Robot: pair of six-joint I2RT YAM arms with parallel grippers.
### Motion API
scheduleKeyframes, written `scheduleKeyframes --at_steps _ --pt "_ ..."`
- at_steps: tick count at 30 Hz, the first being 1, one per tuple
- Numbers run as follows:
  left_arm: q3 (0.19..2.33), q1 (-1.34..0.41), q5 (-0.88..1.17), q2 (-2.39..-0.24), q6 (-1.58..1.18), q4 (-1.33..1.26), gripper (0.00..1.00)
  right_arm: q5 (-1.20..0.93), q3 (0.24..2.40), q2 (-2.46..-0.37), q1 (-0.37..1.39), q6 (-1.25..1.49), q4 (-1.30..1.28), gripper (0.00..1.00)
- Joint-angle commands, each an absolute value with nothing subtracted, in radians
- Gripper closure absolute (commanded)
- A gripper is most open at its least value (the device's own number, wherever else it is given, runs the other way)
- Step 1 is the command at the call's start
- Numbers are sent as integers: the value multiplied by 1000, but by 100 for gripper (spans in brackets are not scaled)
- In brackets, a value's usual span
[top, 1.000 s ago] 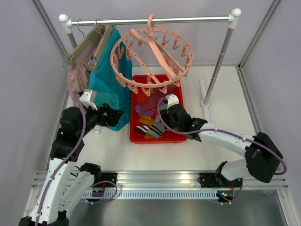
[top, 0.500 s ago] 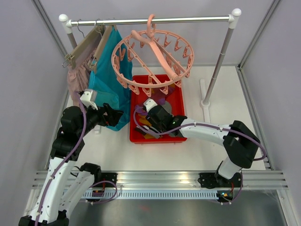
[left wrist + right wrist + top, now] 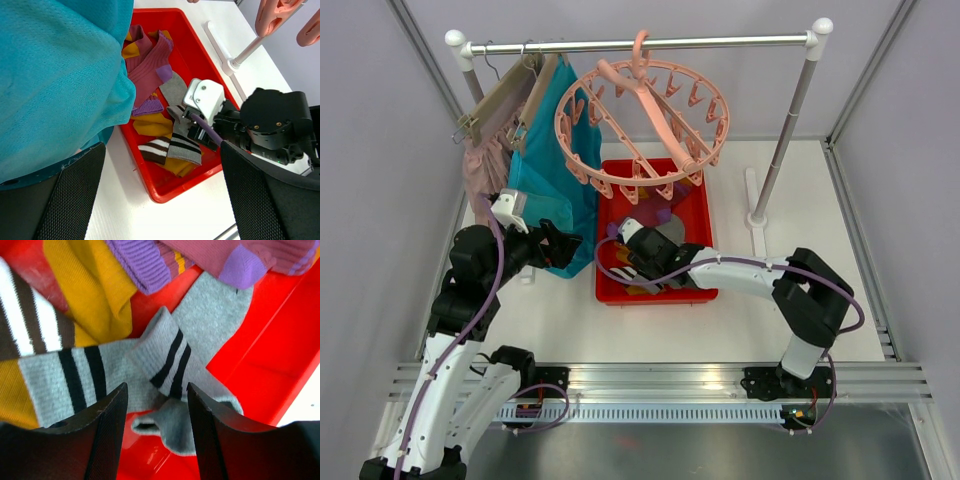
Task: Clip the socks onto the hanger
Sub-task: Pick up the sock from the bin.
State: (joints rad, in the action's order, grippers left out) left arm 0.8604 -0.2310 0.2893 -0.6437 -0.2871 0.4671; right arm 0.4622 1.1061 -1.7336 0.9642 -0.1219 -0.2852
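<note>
Fingers of the right gripper (image 3: pixel 156 390) stand parted and empty just over a grey sock (image 3: pixel 200 320) with black stripes, among the other socks (image 3: pixel 150 75) in the near half of the red bin (image 3: pixel 692 215). Left gripper (image 3: pixel 162 150) gapes wide beside the teal shirt (image 3: pixel 55 75), holding nothing. The pink hanger (image 3: pixel 650 108) hangs from the rail (image 3: pixel 720 41) above the bin's far edge.

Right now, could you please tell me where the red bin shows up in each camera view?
Top external: red bin at centre, beneath the salmon-pink hanger.
Left wrist: red bin mid-frame, its left side behind the teal garment.
Right wrist: red bin fills the background; bare table top at right.
Shared landmark: the purple sock lying in it, seen in all three.
</note>
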Motion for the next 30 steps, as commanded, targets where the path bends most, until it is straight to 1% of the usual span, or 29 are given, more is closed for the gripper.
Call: scheduleKeyframes --at_steps 1,9,12,13,15,16,18,19,22,26,30 --pt "864 -226 295 -647 -252 457 0 506 1166 -1775 963 -152 -268 43" --pt "862 -227 296 -655 -252 457 0 552 1175 -1816 963 -163 -242 44" --pt "862 -227 299 -657 -252 457 0 569 1178 -1836 963 -163 -230 50" --pt "862 -227 299 -658 -252 457 0 565 1178 -1845 965 -164 -226 55" --pt "862 -227 299 -658 -252 457 0 565 1180 -1851 965 -163 -209 62" --pt "862 -227 301 -660 -253 457 0 569 1177 -1855 965 -163 -204 71" --pt "862 -227 301 -661 -253 456 0 578 1174 -1856 965 -149 -190 80" --pt "862 -227 305 -664 -253 456 0 584 1172 -1849 963 -141 -189 90" --pt "859 -227 325 -664 -258 446 0 588 1149 -1800 965 -98 -179 100" --pt "844 -227 399 -666 -302 400 0 565 1097 -1678 968 -31 -170 100" --pt "830 -227 503 -684 -359 307 0 531 1002 -1476 989 -3 -130 100"
